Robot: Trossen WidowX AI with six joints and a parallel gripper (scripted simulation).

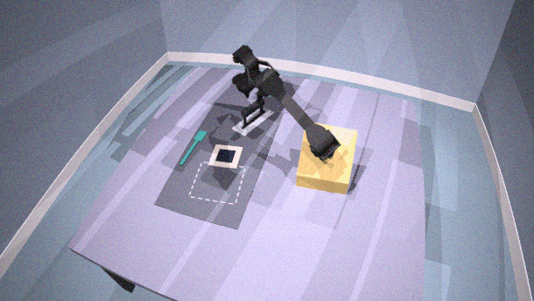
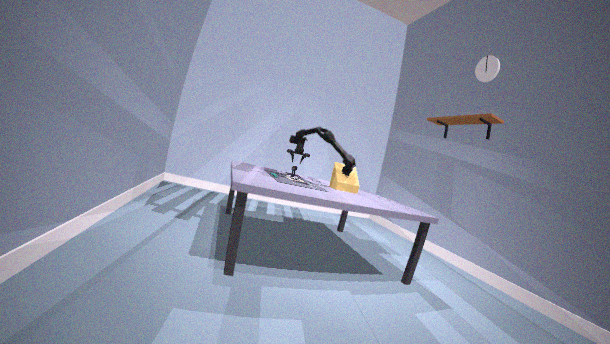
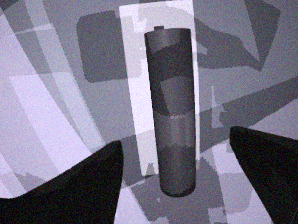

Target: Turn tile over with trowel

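Only exterior view shows wall shelf [image 2: 465,119]; wrist shows open hand [image 3: 176,163].

From above, the dark mat [image 1: 175,197] lies on the pale table [image 1: 306,245]. The tile [image 1: 225,157] sits with its dark marked square facing up, at 12 o'clock of the dashed outline [image 1: 193,184] and overlapping only its upper edge. The teal trowel [image 1: 193,147] lies flat at 9 o'clock of the tile, apart from it. At 1 o'clock of the tile stands a dark handle on a white plate [image 1: 245,128] (the gripper [image 1: 246,89] hangs above it, fingers open). The arm rises from a yellow block [image 1: 324,175].
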